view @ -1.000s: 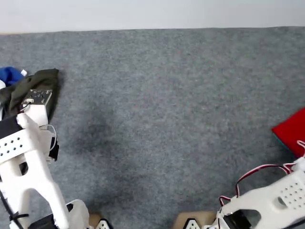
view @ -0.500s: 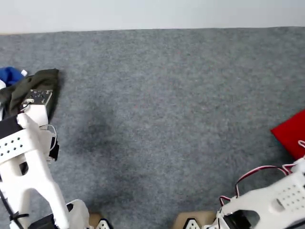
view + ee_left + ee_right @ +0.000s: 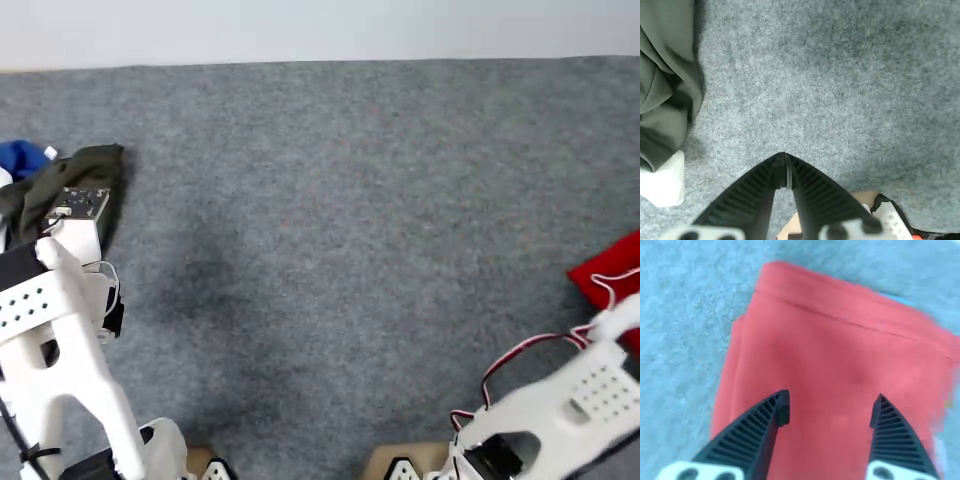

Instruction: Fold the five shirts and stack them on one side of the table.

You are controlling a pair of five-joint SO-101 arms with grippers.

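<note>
Right now the right gripper (image 3: pixel 831 405) hangs with its jaws spread wide just above the folded red shirt (image 3: pixel 840 340), which lies at the right edge of the grey mat (image 3: pixel 350 200). The left gripper (image 3: pixel 785 161) is pinched closed on nothing, over bare mat just beside the crumpled green shirt (image 3: pixel 665 75) at the far left.

The likely trouble is the red shirt. If the open jaws come down and catch just the top layer, the fold could pull apart, and a sideways drag could push it off the right edge.

The right wrist view shows a pale blue strip (image 3: pixel 900 301) peeking past the red shirt's hem, perhaps another shirt underneath, along with the layered fold at its side. The high view instead gives the layout: a blue shirt (image 3: pixel 20 157) behind the green one at the left edge, well apart from the red.
</note>
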